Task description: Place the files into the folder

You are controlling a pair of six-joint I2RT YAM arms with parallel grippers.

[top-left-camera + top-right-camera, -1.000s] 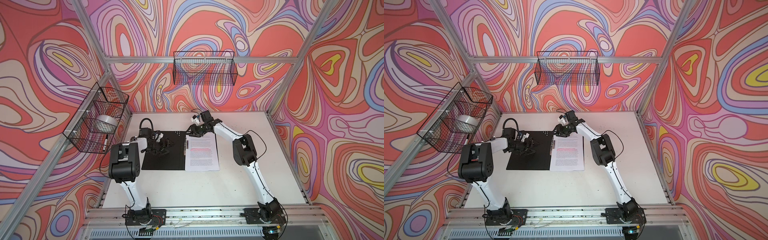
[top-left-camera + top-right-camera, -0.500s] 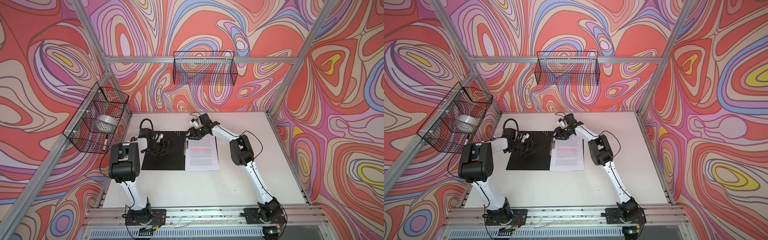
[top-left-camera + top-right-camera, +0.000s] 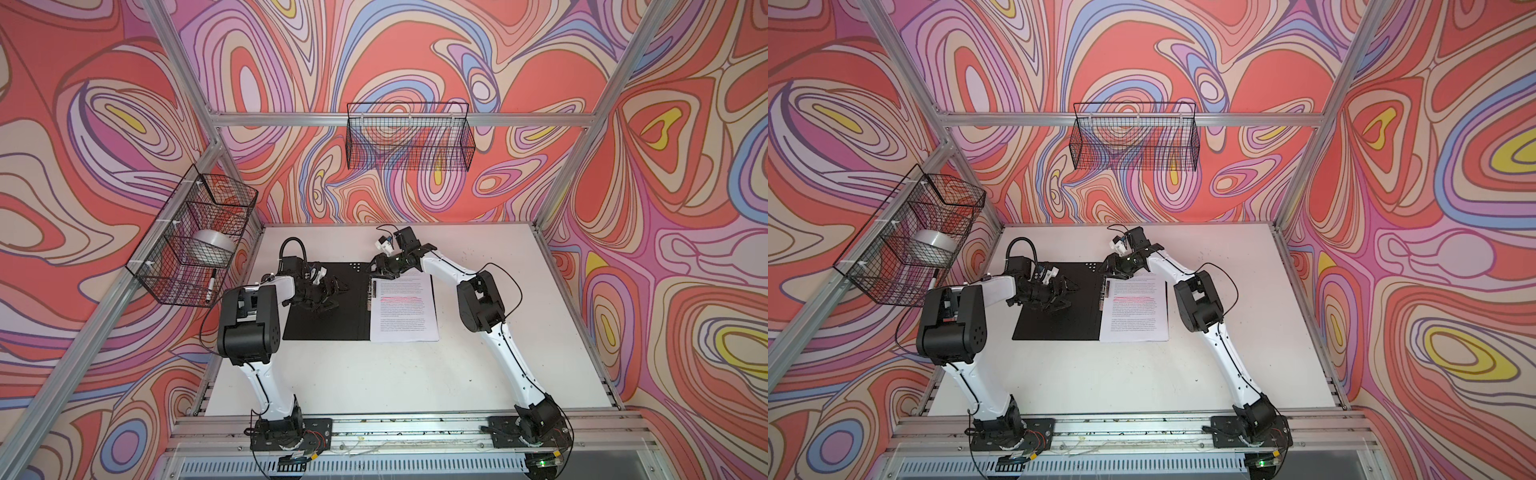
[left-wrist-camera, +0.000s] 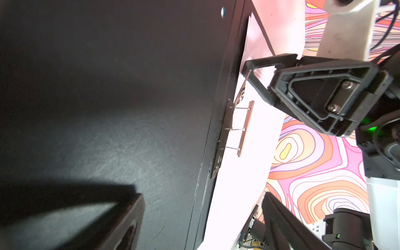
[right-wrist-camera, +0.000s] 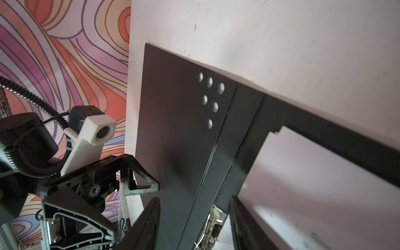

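Observation:
The folder (image 3: 328, 307) lies open on the white table, black inside up, in both top views. The files (image 3: 403, 309), white sheets with pink-highlighted lines, rest on its right half beside the metal spine clip (image 3: 371, 291). My right gripper (image 3: 376, 277) is at the far end of the spine. In the right wrist view its jaws (image 5: 194, 223) stand apart on either side of the clip (image 5: 211, 225) without touching it. My left gripper (image 3: 334, 293) hovers low over the bare left cover (image 4: 108, 86), wide open and empty.
A wire basket (image 3: 195, 245) on the left wall holds a tape roll (image 3: 214, 245) and a marker (image 3: 210, 286). Another wire basket (image 3: 409, 141) hangs on the back wall. The right arm's elbow (image 3: 482, 303) stands just right of the files.
My right gripper has come slightly down and left at the far end of the folder's spine. The left arm has stayed where it was.

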